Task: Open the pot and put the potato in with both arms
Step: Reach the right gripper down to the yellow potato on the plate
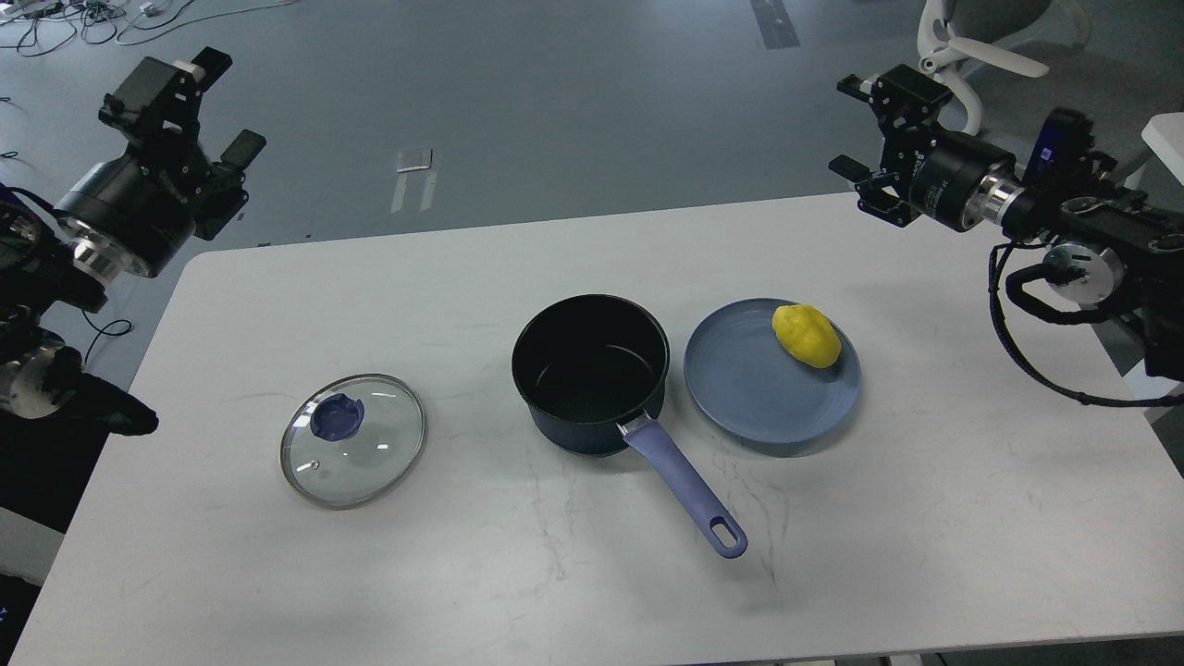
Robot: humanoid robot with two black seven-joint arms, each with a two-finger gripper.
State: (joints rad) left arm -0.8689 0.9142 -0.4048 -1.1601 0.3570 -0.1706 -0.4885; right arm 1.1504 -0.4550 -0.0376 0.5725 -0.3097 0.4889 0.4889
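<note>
A dark pot (590, 370) with a purple handle stands open and empty at the table's middle. Its glass lid (353, 439) with a purple knob lies flat on the table to the left. A yellow potato (807, 335) lies on a blue plate (754, 393) right of the pot. My left gripper (199, 111) is open and empty, raised high beyond the table's far left corner. My right gripper (865, 129) is open and empty, raised above the far right edge, well behind the potato.
A white table (555, 573) carries everything. An office chair (999, 55) stands behind the right arm. Cables lie on the grey floor at the far left.
</note>
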